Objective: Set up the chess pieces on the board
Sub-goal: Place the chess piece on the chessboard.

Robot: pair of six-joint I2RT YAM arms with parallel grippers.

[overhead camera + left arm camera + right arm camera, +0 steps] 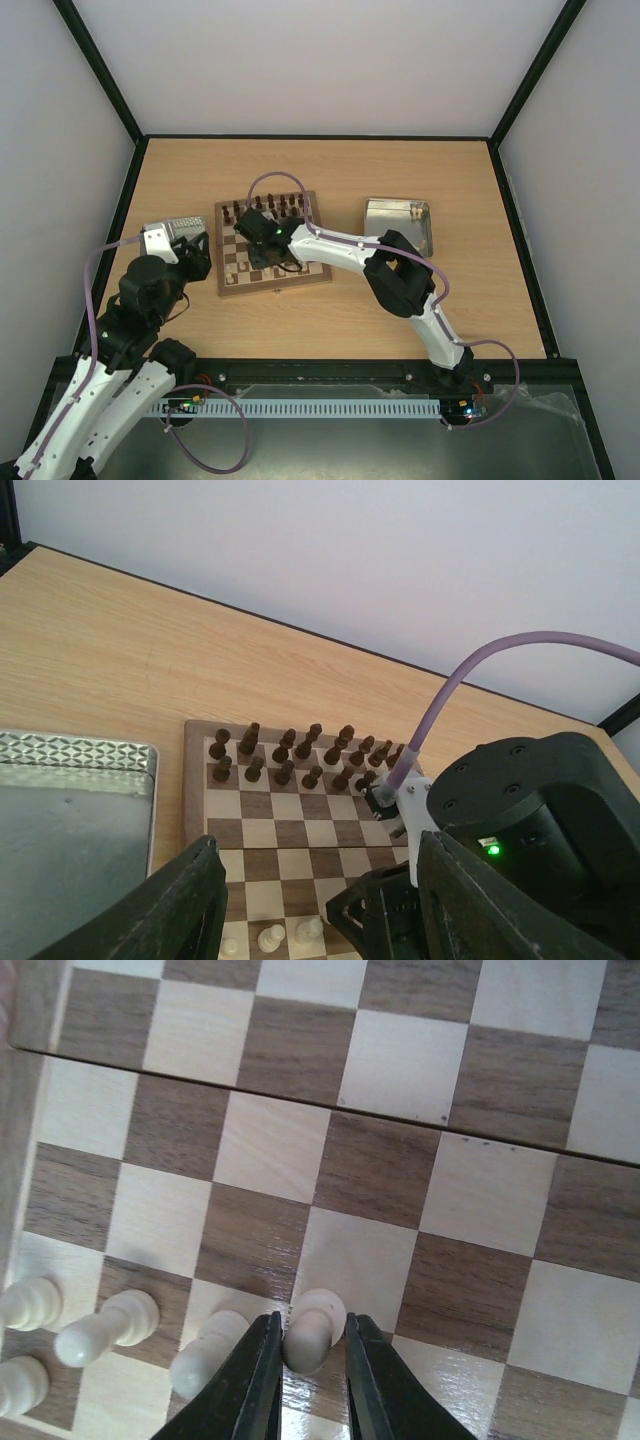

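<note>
The board (275, 287) lies mid-table, with dark pieces (270, 207) in two rows along its far side. My right gripper (311, 1317) is low over the near rows, its jaws around a cream pawn (315, 1328) that stands on a square. The left finger touches the pawn and a thin gap shows at the right finger. More cream pieces (105, 1328) stand just to its left. My left gripper (318, 842) hangs open and holds nothing, off the board's (290, 810) left edge. Past it I see cream pieces (272, 938) and the right arm's wrist (540, 830).
A metal tin (172, 230) sits left of the board, beside my left gripper (195, 255), and shows as a tin (70, 820) in the left wrist view. A second tin (397, 222) lies to the board's right. The right arm (400, 275) stretches across the table's middle.
</note>
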